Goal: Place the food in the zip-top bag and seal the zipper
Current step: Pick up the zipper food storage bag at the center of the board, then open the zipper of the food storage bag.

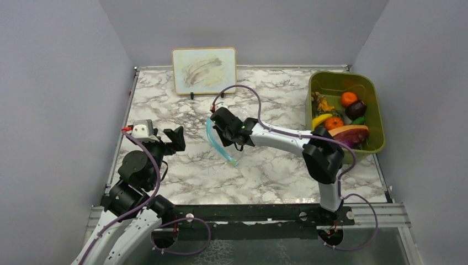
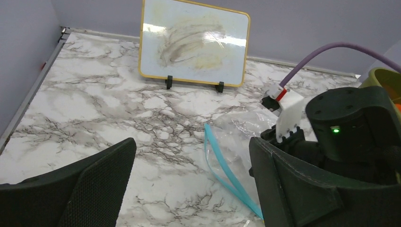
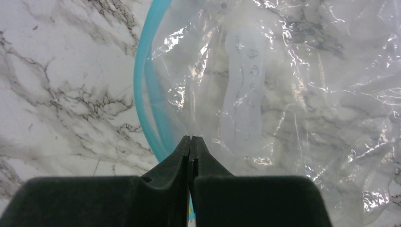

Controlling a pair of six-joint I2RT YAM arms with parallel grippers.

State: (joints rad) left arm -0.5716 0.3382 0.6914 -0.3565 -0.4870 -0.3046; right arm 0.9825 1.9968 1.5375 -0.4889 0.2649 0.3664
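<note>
The clear zip-top bag (image 3: 302, 94) lies on the marble table, its mouth facing left. Its light-blue zipper (image 1: 221, 146) curves open along that edge and also shows in the left wrist view (image 2: 227, 175) and the right wrist view (image 3: 142, 94). My right gripper (image 1: 219, 126) is shut, pinching the bag's film just behind the zipper (image 3: 190, 138). My left gripper (image 1: 175, 138) is open and empty, left of the bag, facing its mouth (image 2: 189, 189). The food sits in the olive-green bin (image 1: 375, 99): yellow banana (image 1: 321, 120), orange piece (image 1: 348, 98), dark purple piece (image 1: 356, 109), red round piece (image 1: 334, 122).
A small framed whiteboard (image 1: 204, 70) stands at the back of the table, also in the left wrist view (image 2: 194, 45). The bin stands at the far right edge. Grey walls close in the table on three sides.
</note>
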